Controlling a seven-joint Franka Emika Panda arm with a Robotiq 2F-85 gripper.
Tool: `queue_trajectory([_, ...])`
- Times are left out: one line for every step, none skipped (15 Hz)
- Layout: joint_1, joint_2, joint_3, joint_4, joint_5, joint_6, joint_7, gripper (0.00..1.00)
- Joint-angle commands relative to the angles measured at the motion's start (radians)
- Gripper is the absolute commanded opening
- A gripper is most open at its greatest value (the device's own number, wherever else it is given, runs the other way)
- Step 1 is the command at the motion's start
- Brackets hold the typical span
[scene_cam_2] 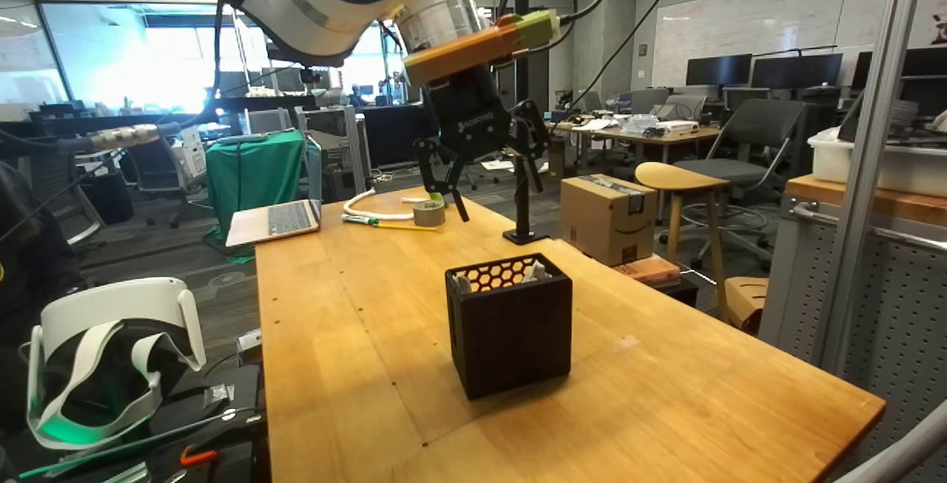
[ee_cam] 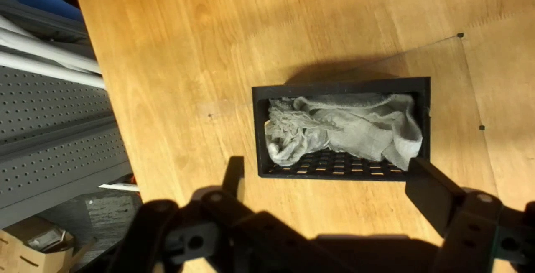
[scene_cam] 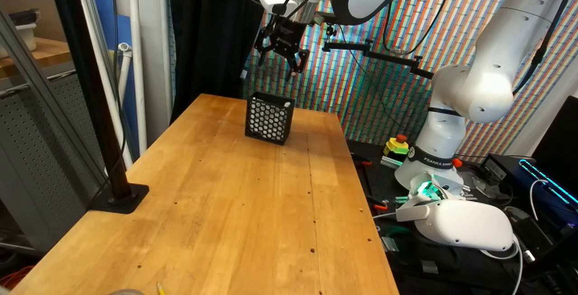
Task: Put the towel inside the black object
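The towel (ee_cam: 355,135) lies crumpled inside the black object (ee_cam: 340,87), below its rim on all sides in the wrist view. Part of the mesh wall's inner side shows beside the cloth. In an exterior view only small pale tips of the towel (scene_cam_2: 537,271) stand at the top opening of the black object (scene_cam_2: 518,342), which is upright on the table. Pale cloth shows through the mesh holes of the black object (scene_cam: 269,119). My gripper (ee_cam: 327,164) is open above the basket, its fingers wide apart with nothing between them. In both exterior views the gripper (scene_cam: 275,70) hangs clear of it.
A black pole stand (scene_cam_2: 524,236) rises from the wooden table (scene_cam: 235,186) near one long edge. Farther along the table lie a laptop (scene_cam_2: 285,220), a tape roll (scene_cam_2: 429,214) and a yellow pencil (scene_cam_2: 407,227). A white headset (scene_cam: 469,225) rests beside the table.
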Motion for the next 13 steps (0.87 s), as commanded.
queue_trajectory([0.015,-0.008,-0.011,-0.003,-0.003,0.006,0.002,1.00])
queue_trajectory([0.017,-0.013,-0.011,-0.008,-0.003,0.012,0.002,1.00])
queue_trajectory([0.018,-0.016,-0.011,-0.010,-0.003,0.015,0.002,1.00])
queue_trajectory([0.019,-0.016,-0.011,-0.012,-0.003,0.018,0.002,1.00])
queue_trajectory([0.019,-0.016,-0.011,-0.013,-0.003,0.020,0.002,1.00])
queue_trajectory([0.019,-0.016,-0.011,-0.014,-0.003,0.020,0.002,1.00])
queue_trajectory([0.019,-0.016,-0.011,-0.015,-0.003,0.021,0.002,1.00])
queue_trajectory([0.019,-0.016,-0.011,-0.015,-0.003,0.021,0.002,1.00])
queue_trajectory([0.019,-0.016,-0.011,-0.015,-0.003,0.021,0.002,1.00])
queue_trajectory([0.019,-0.016,-0.011,-0.015,-0.003,0.021,0.002,1.00])
queue_trajectory([0.019,-0.016,-0.011,-0.015,-0.003,0.021,0.002,1.00])
queue_trajectory([0.019,-0.016,-0.011,-0.015,-0.003,0.021,0.002,1.00])
queue_trajectory([0.019,-0.016,-0.011,-0.015,-0.003,0.021,0.002,1.00])
